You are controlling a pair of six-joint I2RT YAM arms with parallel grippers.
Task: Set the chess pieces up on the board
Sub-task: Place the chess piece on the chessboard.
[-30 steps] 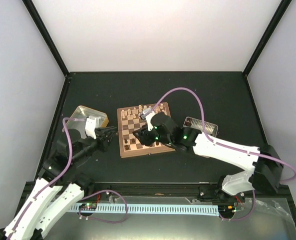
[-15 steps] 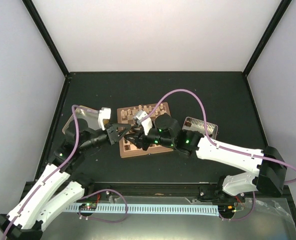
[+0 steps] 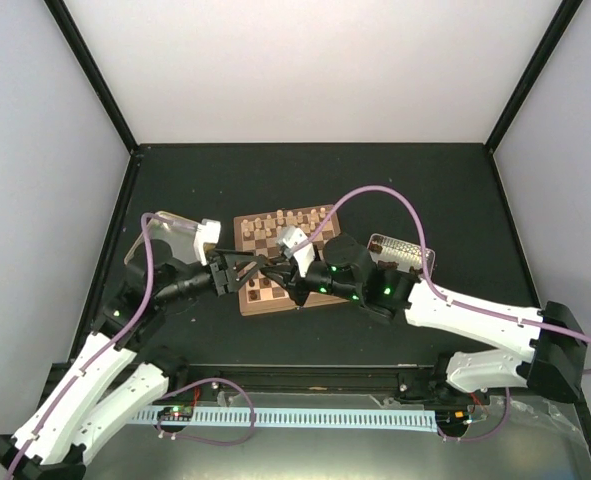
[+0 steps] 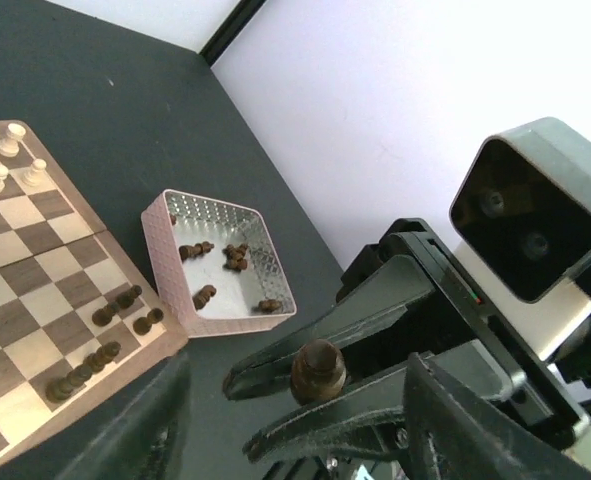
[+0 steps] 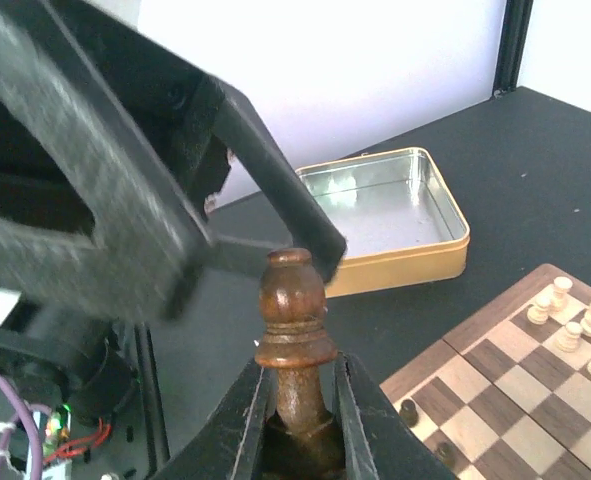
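- The right gripper [image 5: 300, 388] was clenched on one dark chess piece [image 5: 293, 300], its two fingers [image 5: 247, 420] pressing the lower stem from either side.
- The piece stood upright in that grasp, its rounded head and collar clear above the fingertips.
- The left gripper [image 3: 243, 271] was released, jaws spread wide, and pointed straight at the right gripper.
- The held piece lay just ahead of the left gripper and in line with the gap between its jaws. The right wrist view showed one left finger close behind the head, but whether it touched could not be told.
- The two grippers met above the left, near part of the board [image 3: 320, 225].
- The board lay near the middle of the worktop, somewhat towards the left edge.
- Cream chess pieces [image 3: 287, 217] stood along the board's far edge.
- Dark chess pieces [image 4: 125, 300] stood along its near edge, at the corner nearest the tray.
- A pink-rimmed tray [image 4: 165, 260] lay just beside the board on the right-edge side and held several more dark pieces.
- A yellow-rimmed tin [image 5: 445, 250] lay towards the left edge, apart from the board, with no pieces showing inside.
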